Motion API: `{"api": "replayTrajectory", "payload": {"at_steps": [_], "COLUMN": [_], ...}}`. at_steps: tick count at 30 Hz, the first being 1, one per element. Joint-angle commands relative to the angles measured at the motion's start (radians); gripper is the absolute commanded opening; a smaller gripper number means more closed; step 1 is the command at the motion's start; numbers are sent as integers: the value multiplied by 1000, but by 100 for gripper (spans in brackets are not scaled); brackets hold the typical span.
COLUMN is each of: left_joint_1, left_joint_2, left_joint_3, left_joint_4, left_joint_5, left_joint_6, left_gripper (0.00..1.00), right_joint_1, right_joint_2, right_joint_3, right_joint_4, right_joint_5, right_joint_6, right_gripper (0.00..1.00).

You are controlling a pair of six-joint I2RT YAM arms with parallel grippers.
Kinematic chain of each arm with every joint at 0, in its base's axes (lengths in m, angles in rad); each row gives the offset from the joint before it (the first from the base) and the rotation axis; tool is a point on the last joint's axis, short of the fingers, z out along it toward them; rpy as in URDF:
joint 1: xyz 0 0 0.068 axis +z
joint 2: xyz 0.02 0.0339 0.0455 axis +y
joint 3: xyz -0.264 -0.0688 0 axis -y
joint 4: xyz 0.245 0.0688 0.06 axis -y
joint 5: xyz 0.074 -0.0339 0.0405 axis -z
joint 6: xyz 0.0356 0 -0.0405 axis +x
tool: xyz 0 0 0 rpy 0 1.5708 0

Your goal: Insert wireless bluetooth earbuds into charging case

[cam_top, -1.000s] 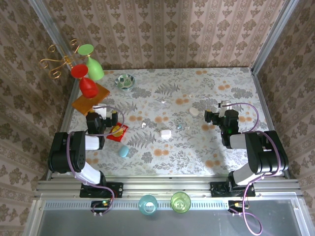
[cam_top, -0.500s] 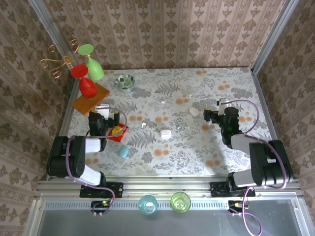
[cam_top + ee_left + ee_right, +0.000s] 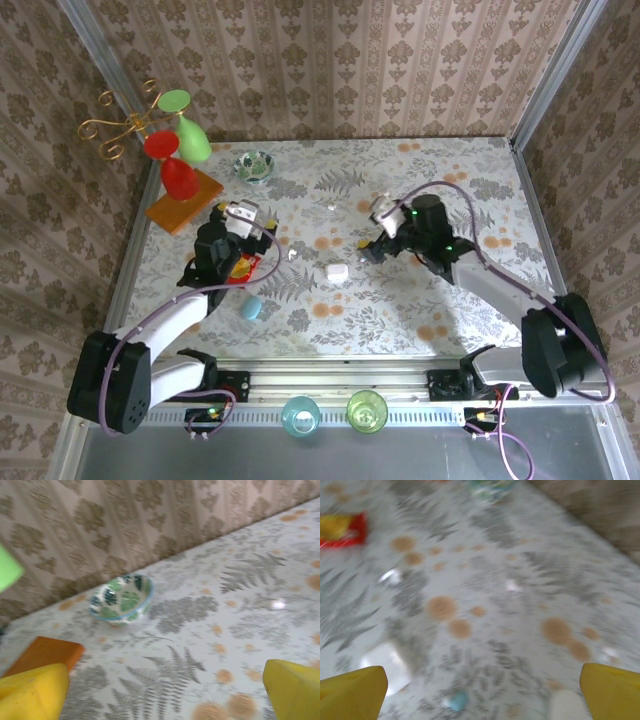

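Arms are swinging out from rest, left gripper (image 3: 162,695) and right gripper (image 3: 480,692) gaping empty. Right is nearing a bluish earbud (image 3: 457,700) just ahead, likely picking first.

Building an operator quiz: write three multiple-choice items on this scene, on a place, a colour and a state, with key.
1. The patterned bowl sits: A) at the table's far left B) at the near right C) between the arms' bases.
2. The packet is mostly: A) blue B) red C) black.
3. The left gripper is: A) shut on a cup B) shut empty C) open.
Key: 1A, the top view shows it there; 2B, plainly red; 3C, its yellow fingers stand apart.
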Motion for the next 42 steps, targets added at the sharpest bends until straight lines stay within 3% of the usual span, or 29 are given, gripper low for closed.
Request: {"api": "replayTrajectory", "payload": {"at_steps": [1,7,18,28,34,42], "left_joint_1": [-10,-12,-12,-11,-11,-12], "left_joint_2": [-19,-56,-118,-103,-87,-81], "left_joint_3": [45,54,48,49,46,40], "left_joint_4": [-125,-218,-330,-331,-319,-308], "left_joint_5": [108,170,80,70,85,91], "left_joint_6": [-122,-242,-234,-217,-222,-228], "left_gripper": [100,100,100,100,100,100], "right_joint_1": [68,153,180,190,213,214], "right_joint_2": [102,306,530,594,608,616], "right_joint_3": [98,229,384,447,459,470], "right_joint_4": [-240,-356,-461,-560,-582,-615], "right_joint_5": [-77,-4,111,121,137,144], "right_joint_6": [-194,-296,-407,-434,-435,-422], "right_gripper": [100,100,97,75,72,57]}}
